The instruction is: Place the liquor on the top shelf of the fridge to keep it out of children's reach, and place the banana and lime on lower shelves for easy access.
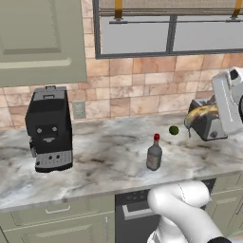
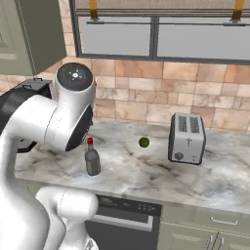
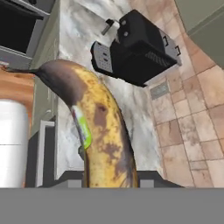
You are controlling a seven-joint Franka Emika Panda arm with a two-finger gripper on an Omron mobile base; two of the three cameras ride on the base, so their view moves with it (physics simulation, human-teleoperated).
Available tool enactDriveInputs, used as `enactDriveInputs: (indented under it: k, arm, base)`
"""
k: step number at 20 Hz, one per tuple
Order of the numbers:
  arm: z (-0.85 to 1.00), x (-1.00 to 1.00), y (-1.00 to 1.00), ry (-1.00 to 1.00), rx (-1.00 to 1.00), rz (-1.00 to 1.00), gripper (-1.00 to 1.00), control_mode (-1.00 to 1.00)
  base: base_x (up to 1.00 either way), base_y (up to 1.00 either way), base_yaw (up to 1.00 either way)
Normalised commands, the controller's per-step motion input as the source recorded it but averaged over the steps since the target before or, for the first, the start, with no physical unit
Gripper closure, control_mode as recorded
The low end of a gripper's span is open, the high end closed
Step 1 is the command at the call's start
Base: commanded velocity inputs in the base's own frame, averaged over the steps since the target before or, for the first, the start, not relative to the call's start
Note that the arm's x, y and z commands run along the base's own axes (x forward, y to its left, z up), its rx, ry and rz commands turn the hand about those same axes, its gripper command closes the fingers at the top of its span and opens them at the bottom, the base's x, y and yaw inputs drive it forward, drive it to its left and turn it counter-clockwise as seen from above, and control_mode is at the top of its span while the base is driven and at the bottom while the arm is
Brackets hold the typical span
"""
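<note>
A curved yellow-brown banana (image 3: 103, 131) with dark ends juts from the robot's hand (image 1: 205, 119), which is closed around it, raised above the marbled worktop (image 1: 104, 161) near its middle. Below, a squat grey-brown liquor bottle (image 1: 154, 153) with a red cap stands upright, a small round dark green lime (image 1: 174, 130) near it. A black coffee machine (image 1: 49, 129) sits to the left, a silver toaster (image 2: 187, 138) to the right.

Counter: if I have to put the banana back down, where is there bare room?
Widest bare marble lies between the coffee machine and the liquor. Another open patch sits right of the toaster. It is tighter between liquor, lime and toaster. The gripper holds the banana.
</note>
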Motion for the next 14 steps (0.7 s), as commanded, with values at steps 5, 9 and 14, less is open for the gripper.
enactDriveInputs:
  k: [5,9,14]
  arm:
    - [0.00,-0.01,0.76,0.00,-0.30,0.00,1.00,-1.00]
    - [-0.07,0.00,0.72,0.00,-0.25,0.00,1.00,-1.00]
    - [0.00,-0.02,0.59,0.00,-0.18,0.00,1.00,-1.00]
  base:
    - [0.00,0.00,0.00]
    - [0.00,0.00,0.00]
    - [0.00,0.00,0.00]
